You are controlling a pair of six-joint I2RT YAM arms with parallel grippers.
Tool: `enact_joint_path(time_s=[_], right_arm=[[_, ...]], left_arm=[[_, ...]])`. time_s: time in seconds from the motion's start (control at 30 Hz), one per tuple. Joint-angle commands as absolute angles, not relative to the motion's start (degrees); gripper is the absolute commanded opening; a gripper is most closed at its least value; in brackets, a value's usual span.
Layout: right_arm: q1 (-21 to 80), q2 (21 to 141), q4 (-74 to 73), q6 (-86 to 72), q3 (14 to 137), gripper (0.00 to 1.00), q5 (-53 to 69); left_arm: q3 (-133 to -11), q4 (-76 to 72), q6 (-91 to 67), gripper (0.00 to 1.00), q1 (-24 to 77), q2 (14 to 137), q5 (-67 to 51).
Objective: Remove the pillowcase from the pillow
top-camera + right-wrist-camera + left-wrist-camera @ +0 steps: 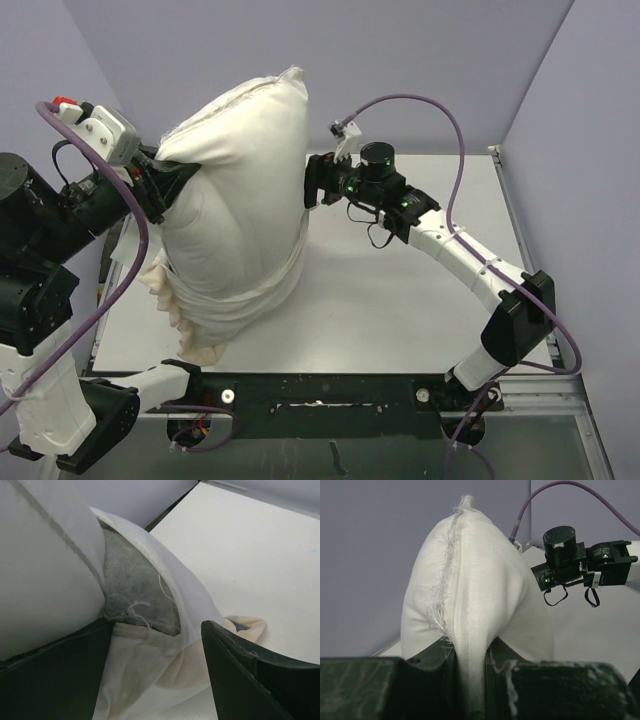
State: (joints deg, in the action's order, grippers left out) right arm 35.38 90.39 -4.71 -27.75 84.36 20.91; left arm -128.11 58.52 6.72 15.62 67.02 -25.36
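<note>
The white pillow (240, 170) stands on end, tilted, above the table. My left gripper (165, 185) is shut on its frayed side seam (470, 680); the pillow (470, 580) fills the left wrist view. The pillowcase (235, 295) is bunched round the pillow's lower part, white face out, with its peach frill (170, 300) hanging at the left. My right gripper (312, 185) is open at the pillow's right side. In the right wrist view the gripper (160, 670) straddles the pillowcase's edge (150, 680), where grey plush (135, 580) shows beside the pillow (45, 580).
The white table (400, 300) stretches to the right of the pillow, and it also shows in the right wrist view (250, 555). Purple-grey walls stand behind and at both sides. The right arm's purple cable (440, 110) arcs above the table.
</note>
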Motion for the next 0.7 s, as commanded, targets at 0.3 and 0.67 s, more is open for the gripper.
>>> enact_joint_path(time_s=[0.3,0.67], right_arm=[[34.13,97.54,-5.44,-32.12,77.33,0.5,10.51],[34.49,107.48,-4.99,-34.59,65.08,0.36,6.68]], left_arm=[[-133.42,48.59,6.47,0.0,14.77,66.46,-30.37],[-134.83,45.37,5.32,0.0,12.95,65.11,-33.9]])
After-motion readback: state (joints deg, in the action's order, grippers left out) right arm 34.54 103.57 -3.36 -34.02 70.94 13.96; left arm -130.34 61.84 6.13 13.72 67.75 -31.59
